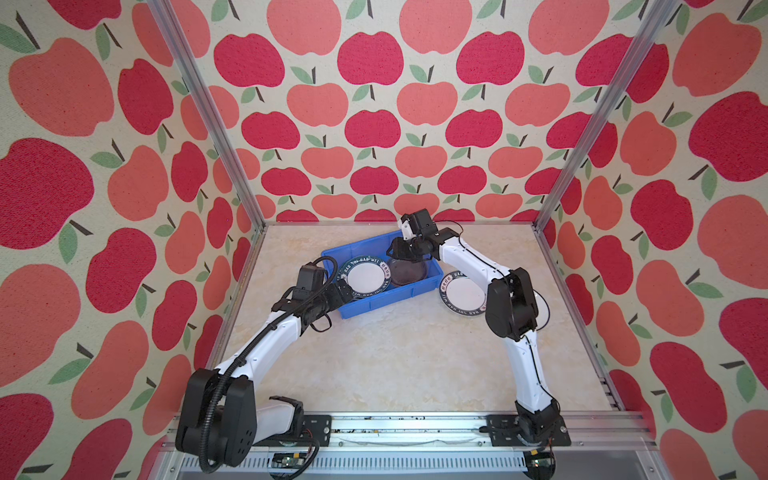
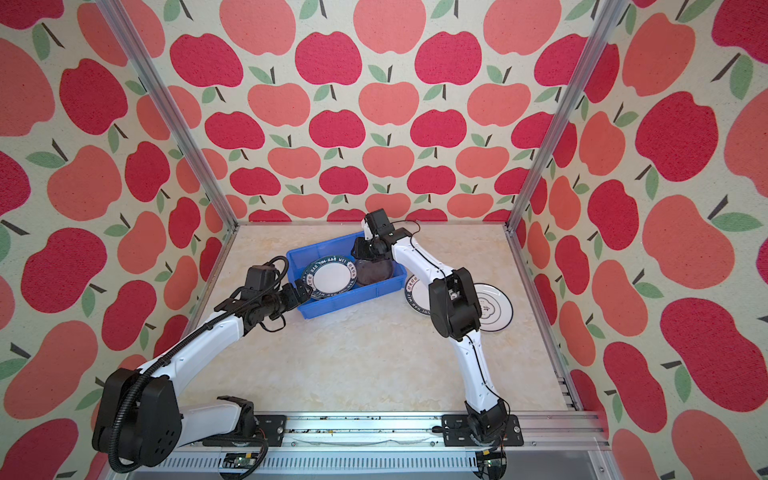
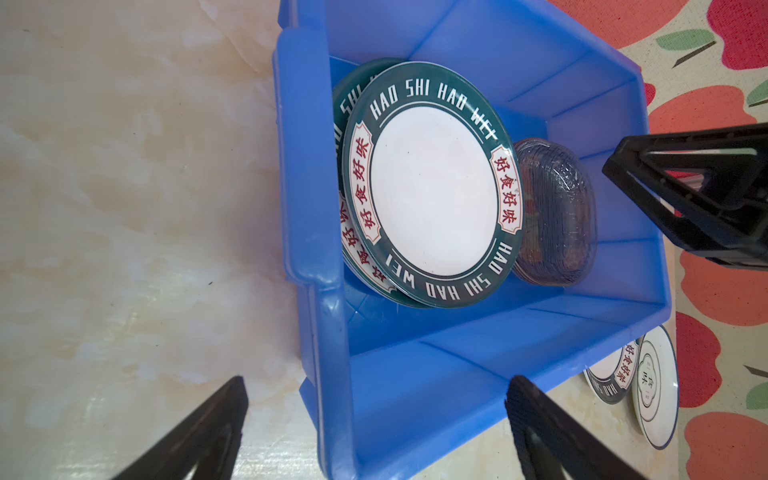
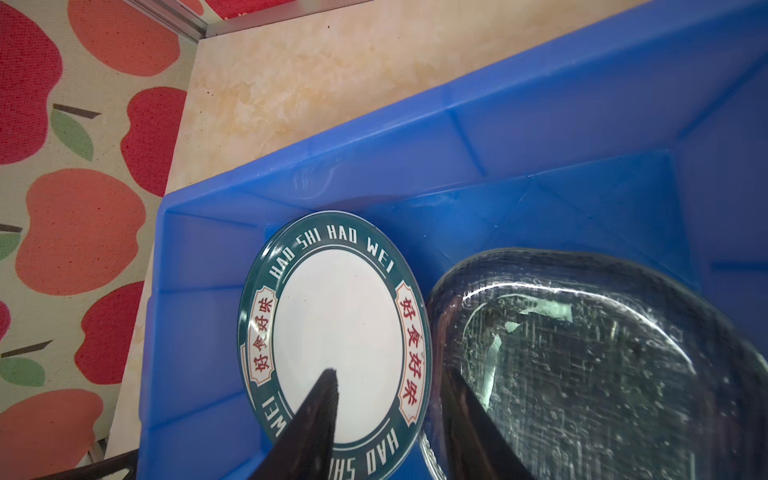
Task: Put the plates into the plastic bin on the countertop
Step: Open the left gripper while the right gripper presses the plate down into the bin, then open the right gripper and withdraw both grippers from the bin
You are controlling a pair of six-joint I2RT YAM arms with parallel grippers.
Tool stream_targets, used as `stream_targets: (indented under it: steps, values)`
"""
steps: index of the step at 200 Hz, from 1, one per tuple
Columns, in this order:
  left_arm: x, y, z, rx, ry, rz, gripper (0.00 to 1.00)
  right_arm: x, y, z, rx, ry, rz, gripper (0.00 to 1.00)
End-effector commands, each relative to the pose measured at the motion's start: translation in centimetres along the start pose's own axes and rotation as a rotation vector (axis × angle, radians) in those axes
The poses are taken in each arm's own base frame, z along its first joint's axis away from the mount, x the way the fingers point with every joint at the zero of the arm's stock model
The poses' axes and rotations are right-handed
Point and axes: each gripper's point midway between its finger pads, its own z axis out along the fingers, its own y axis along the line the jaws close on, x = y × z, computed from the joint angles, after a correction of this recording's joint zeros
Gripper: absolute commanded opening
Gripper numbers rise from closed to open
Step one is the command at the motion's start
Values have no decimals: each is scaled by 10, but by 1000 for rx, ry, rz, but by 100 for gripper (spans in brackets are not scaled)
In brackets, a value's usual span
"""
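Green-rimmed plates [image 3: 432,187], glass plates [image 4: 582,353] in blue bin [image 3: 415,374], left claw [image 3: 376,380] spread, right claw [image 4: 390,374] parted

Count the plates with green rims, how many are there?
3. In the blue bin, a top plate partly covers a lower plate; a third plate lies on the countertop beside it. More may hide underneath.

The left arm [image 1: 266,336] stretches low and forward from its base, elbow bent, and the left gripper [image 3: 376,380] has its jaws spread wide. The right arm [image 1: 469,257] rises to a high elbow, then angles inward with its wrist pitched down. The right gripper [image 4: 388,374] points downward, its jaws partly apart.
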Motion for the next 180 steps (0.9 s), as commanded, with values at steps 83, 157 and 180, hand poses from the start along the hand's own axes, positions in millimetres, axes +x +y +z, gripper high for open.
stream_targets:
  steps: [83, 157, 180]
  values:
    - [-2, 13, -7, 4, -7, 6, 99, 55, -5, 56, 102, 219, -40, 42]
    - [-2, 17, -19, 17, -32, 8, 99, 37, 11, 40, 118, 173, -69, 41]
    - [-4, 11, -21, 36, -35, 16, 99, 14, 2, 7, 127, 128, -55, 44]
